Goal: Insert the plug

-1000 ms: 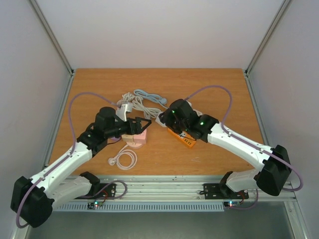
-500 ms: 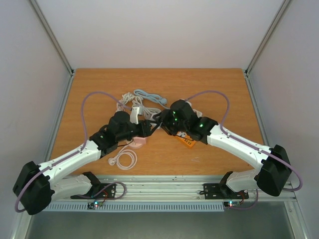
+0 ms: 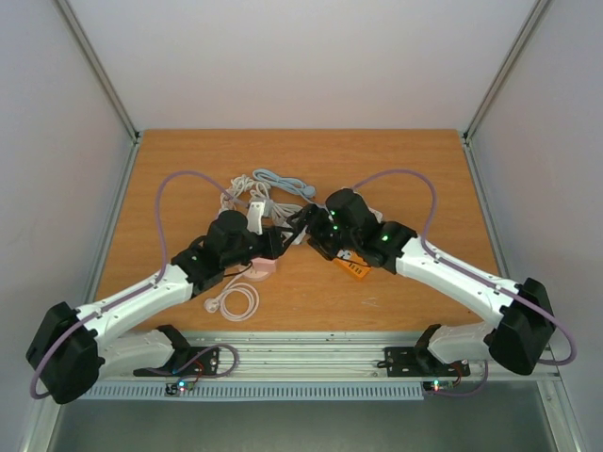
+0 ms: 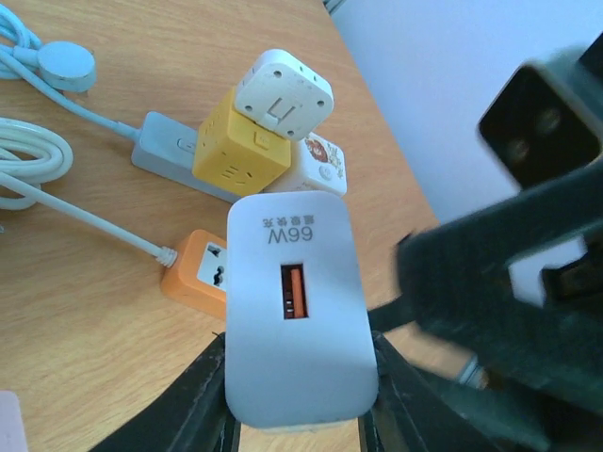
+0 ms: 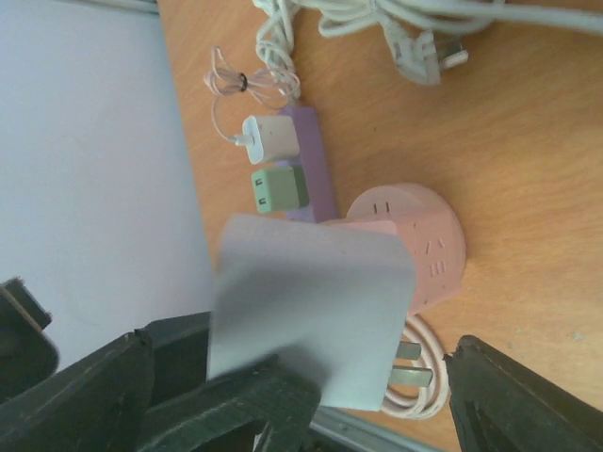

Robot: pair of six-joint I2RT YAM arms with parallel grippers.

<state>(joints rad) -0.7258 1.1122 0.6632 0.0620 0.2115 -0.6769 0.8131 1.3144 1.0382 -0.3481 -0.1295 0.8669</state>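
Holding grey charger, left gripper beside spread right gripper, table edges distant

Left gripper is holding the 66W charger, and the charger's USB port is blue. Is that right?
Not quite. The left gripper does hold the 66W charger, but the charger's USB port is orange, not blue. The left wrist view shows it.
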